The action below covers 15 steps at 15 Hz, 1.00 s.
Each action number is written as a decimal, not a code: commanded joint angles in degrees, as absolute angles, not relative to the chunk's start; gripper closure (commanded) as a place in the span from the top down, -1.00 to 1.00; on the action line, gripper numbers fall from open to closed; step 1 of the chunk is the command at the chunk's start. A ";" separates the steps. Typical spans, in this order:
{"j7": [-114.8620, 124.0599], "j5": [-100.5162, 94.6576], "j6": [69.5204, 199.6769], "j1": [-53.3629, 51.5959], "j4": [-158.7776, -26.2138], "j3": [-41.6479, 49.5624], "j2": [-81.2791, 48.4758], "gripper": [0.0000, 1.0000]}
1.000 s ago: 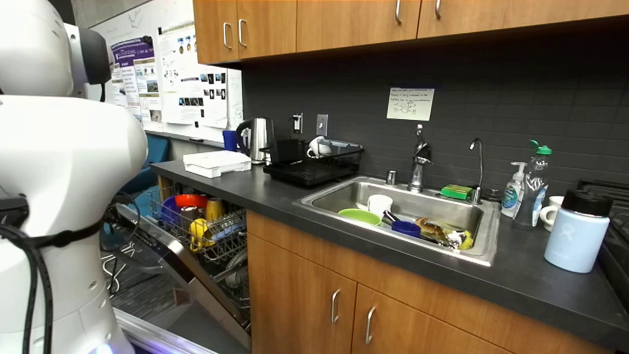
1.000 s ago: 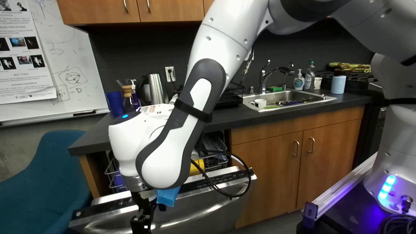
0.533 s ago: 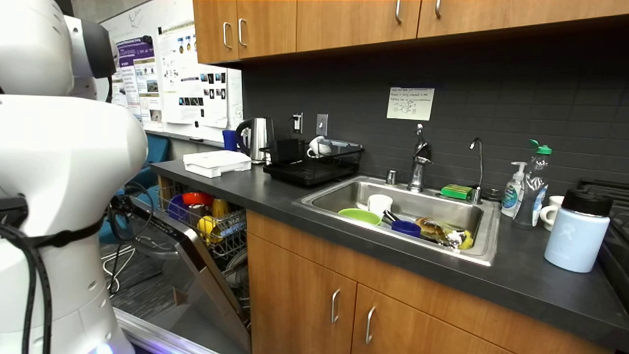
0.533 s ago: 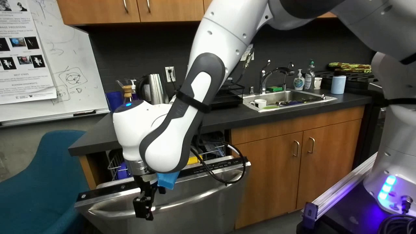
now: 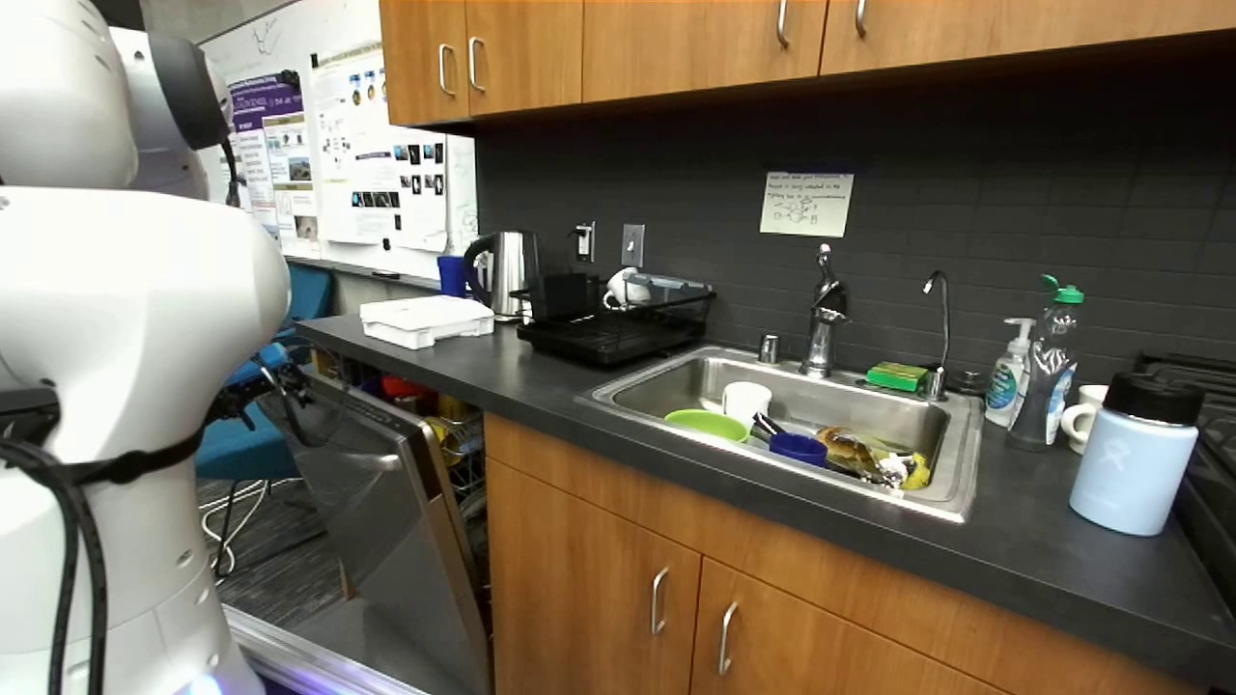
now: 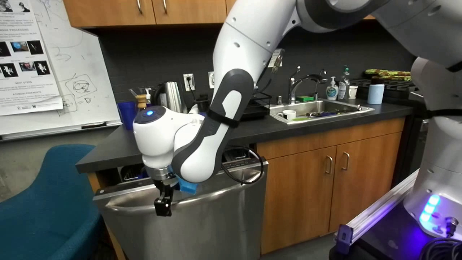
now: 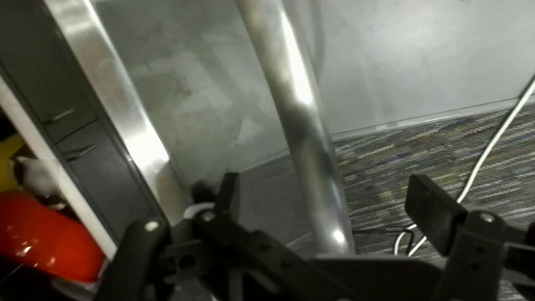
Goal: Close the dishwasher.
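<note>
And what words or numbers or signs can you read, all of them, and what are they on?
"MAGE PROCESSING" (cut off at the picture's edge): white poster, in an exterior view.
"NEXT STEPS": same poster.
"ACKNOWLEDGEMENTS": same poster.
Too small, faint or blurred to read for sure: that poster's small print, purple poster, wall note, whiteboard scribbles, pump bottle, green-topped bottle, marks along the top of the dishwasher door.

White, black-strapped arm (image 6: 243, 48); black hand (image 7: 327, 195)

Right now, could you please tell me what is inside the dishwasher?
A red item and something yellow show in the wire rack; the door hides most of the rest.
</note>
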<state>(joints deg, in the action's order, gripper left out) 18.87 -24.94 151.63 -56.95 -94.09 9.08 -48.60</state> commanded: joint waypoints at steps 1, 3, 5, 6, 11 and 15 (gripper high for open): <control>21.47 -32.85 157.51 -58.99 -89.76 17.50 -53.77 1.00; 23.43 -34.89 160.33 -59.66 -89.33 20.89 -55.50 1.00; 25.57 -35.44 162.70 -60.39 -89.44 23.41 -56.81 1.00; 26.40 -35.29 163.74 -61.11 -90.35 24.58 -56.78 1.00; 28.13 -32.32 163.70 -64.11 -96.34 25.52 -53.80 1.00; 24.58 -26.74 161.69 -64.70 -106.65 19.69 -43.87 1.00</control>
<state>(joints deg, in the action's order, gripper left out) 26.50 -29.82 163.06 -62.98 -95.58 23.59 -53.71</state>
